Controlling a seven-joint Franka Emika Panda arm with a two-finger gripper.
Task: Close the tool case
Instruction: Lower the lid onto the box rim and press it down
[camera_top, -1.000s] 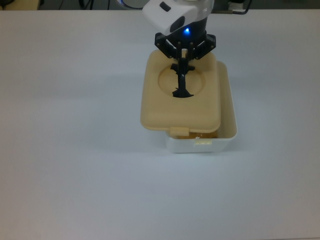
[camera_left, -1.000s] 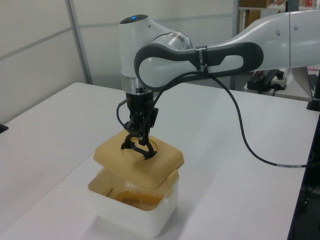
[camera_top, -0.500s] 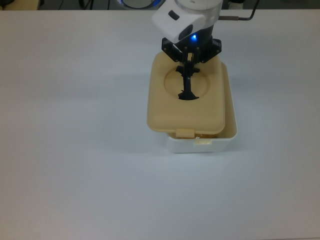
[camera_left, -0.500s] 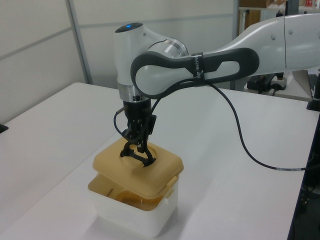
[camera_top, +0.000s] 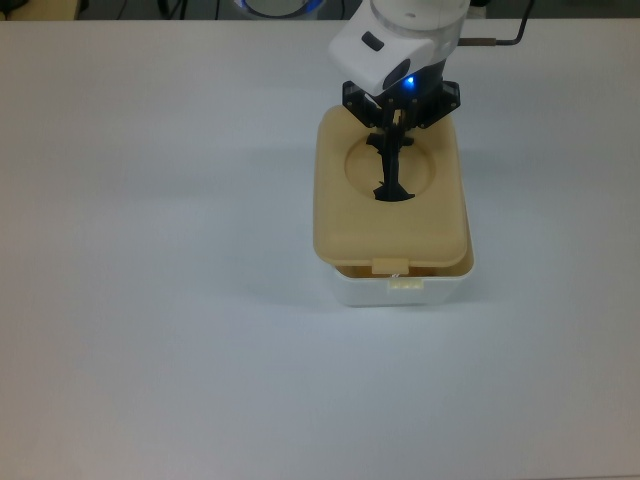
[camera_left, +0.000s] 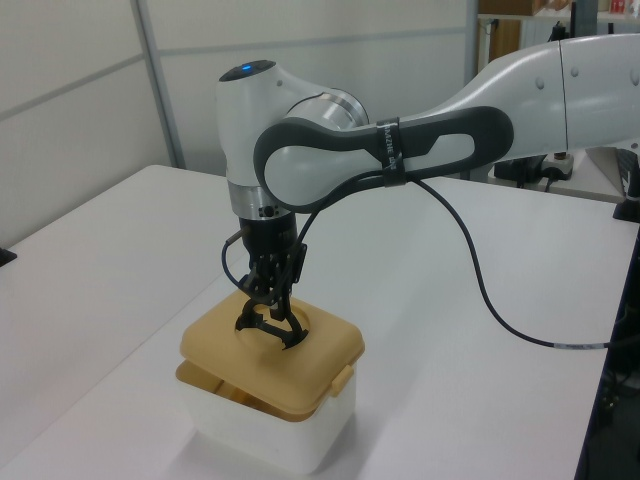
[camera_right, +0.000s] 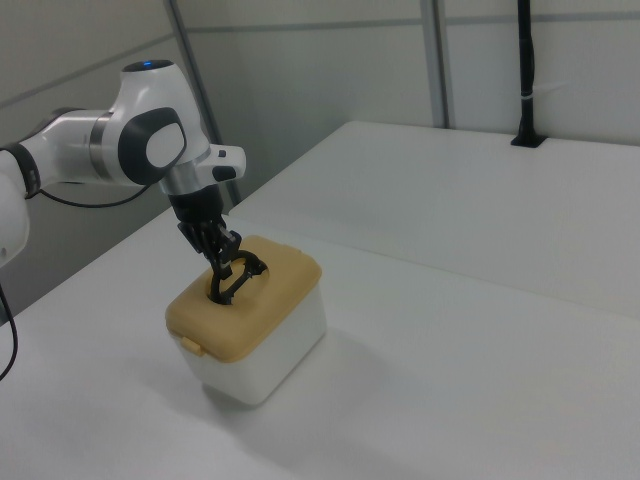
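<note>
Left view | arm (camera_left: 400, 150) bent downward | hand (camera_left: 268, 312) vertical, clamped on lid (camera_left: 265, 360) handle (camera_left: 266, 325) | over box (camera_left: 270, 430)

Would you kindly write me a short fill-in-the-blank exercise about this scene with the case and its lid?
1. The gripper is shut on the lid's black ____.
2. The lid is beige, while the box beneath it is ____.
3. The handle sits in a ____ recess in the lid.
4. The box stands on a white ____.

Missing words: handle; white; round; table
</note>
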